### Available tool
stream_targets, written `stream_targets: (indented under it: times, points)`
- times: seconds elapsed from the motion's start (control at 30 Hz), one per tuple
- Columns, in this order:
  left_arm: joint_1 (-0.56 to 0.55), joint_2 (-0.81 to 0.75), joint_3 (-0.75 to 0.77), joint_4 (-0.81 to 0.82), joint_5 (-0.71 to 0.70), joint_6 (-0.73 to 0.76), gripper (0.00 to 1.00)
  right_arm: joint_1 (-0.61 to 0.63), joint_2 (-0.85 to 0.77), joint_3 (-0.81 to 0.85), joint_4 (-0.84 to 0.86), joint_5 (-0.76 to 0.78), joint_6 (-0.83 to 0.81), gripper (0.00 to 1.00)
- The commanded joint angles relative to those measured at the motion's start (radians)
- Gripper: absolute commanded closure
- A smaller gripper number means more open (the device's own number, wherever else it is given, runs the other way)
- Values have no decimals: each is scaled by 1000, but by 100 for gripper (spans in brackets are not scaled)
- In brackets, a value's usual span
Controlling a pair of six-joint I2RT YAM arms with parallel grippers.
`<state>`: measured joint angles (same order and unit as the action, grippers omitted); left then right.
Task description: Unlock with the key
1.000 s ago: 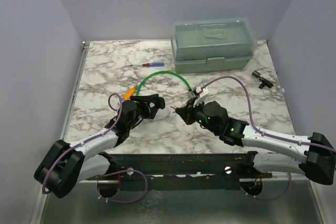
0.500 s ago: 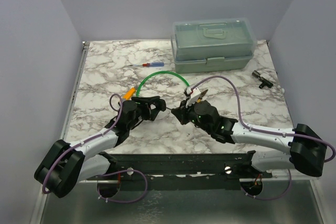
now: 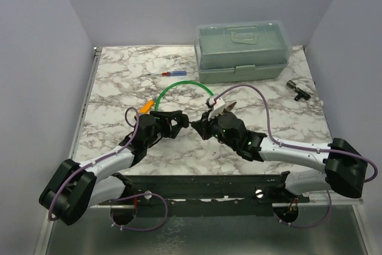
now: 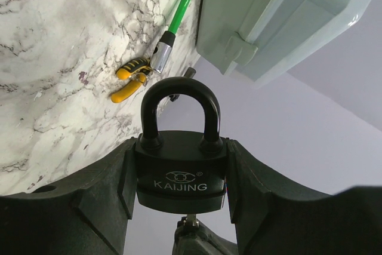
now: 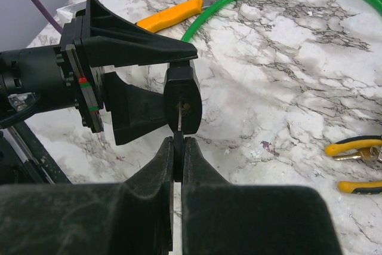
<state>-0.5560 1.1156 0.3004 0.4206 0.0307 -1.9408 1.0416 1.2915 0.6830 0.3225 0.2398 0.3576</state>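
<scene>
Gripping the padlock (image 4: 181,174), the left end effector (image 3: 178,121) faces the right end effector (image 5: 178,147), which pinches the key (image 5: 178,125), its blade entering the padlock's keyhole (image 5: 185,109). The shackle (image 4: 181,86) is closed, so turning likely remains.

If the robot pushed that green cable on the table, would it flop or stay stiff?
The green cable lies in a smooth arch, so it is probably bendy yet springy; a push would likely slide the whole loop. Its coating looks shiny, so maybe slippery. The metal end is likely its stiffest part.
</scene>
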Motion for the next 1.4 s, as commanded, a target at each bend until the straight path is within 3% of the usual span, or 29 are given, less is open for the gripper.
stream_targets:
  times: [0.0, 0.8, 1.37]
  points:
    - [1, -19, 35, 75, 34, -25, 100, 6, 29, 33, 33, -14, -15, 100]
    - [2, -49, 26, 73, 1, -33, 100, 6, 40, 21, 25, -29, 0, 100]
    - [2, -39, 38, 73, 40, -18, 100, 6, 84, 55, 60, 45, -6, 100]
